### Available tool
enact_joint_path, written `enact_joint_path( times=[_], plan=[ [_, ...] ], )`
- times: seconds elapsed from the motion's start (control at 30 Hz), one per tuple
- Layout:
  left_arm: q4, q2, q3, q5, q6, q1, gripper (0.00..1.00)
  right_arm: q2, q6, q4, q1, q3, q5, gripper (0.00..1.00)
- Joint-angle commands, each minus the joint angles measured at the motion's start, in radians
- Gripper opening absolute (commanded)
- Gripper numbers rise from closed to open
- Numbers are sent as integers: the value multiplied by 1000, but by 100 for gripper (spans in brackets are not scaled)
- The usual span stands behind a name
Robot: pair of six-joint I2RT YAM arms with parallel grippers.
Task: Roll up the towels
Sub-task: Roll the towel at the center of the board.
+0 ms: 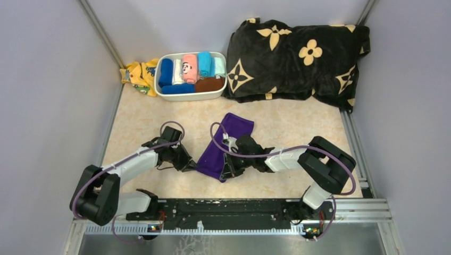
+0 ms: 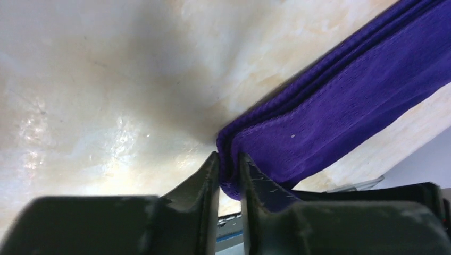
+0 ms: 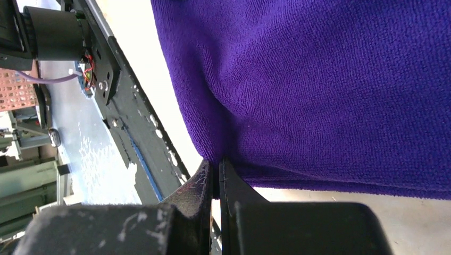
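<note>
The purple towel (image 1: 226, 143) lies folded in a long strip on the table between the arms. My left gripper (image 1: 190, 166) is shut on its near left corner; in the left wrist view the towel (image 2: 340, 101) has its edge pinched between my jaws (image 2: 229, 175). My right gripper (image 1: 230, 169) is shut on the near right corner; the right wrist view shows the towel (image 3: 319, 85) clamped at my jaw tips (image 3: 217, 172). The pink panda towel (image 1: 189, 68) stands rolled in the white bin (image 1: 214, 94).
The bin at the back also holds rolled blue, white, teal and brown cloths. A yellow patterned cloth (image 1: 139, 75) lies left of it. A big black blanket with tan flowers (image 1: 298, 58) fills the back right. The black base rail (image 1: 228, 208) runs along the near edge.
</note>
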Motion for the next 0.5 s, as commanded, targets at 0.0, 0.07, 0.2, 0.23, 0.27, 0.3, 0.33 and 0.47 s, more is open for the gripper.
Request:
enact_joint_path(
  times=[0.0, 0.07, 0.2, 0.23, 0.27, 0.3, 0.33, 0.47],
  plan=[
    [-21, 29, 90, -104, 64, 8, 17, 12, -25, -42, -6, 40, -48, 0],
    [-35, 42, 115, -121, 99, 9, 8, 20, -28, -66, -14, 46, -71, 0],
    [-41, 98, 155, -109, 158, 17, 10, 46, 10, -75, -55, 44, -136, 0],
    [-44, 112, 163, -108, 174, 18, 14, 46, 21, -73, -66, 44, -150, 0],
    [-49, 123, 171, -108, 188, 18, 20, 78, 33, -73, -77, 44, -158, 0],
    [-55, 124, 177, -110, 201, 18, 26, 90, 45, -72, -86, 46, -164, 0],
    [-63, 120, 181, -115, 215, 18, 33, 101, 59, -71, -97, 49, -174, 0],
    [-94, 67, 169, -128, 282, 30, 56, 155, 95, -73, -119, 79, -228, 0]
  ],
)
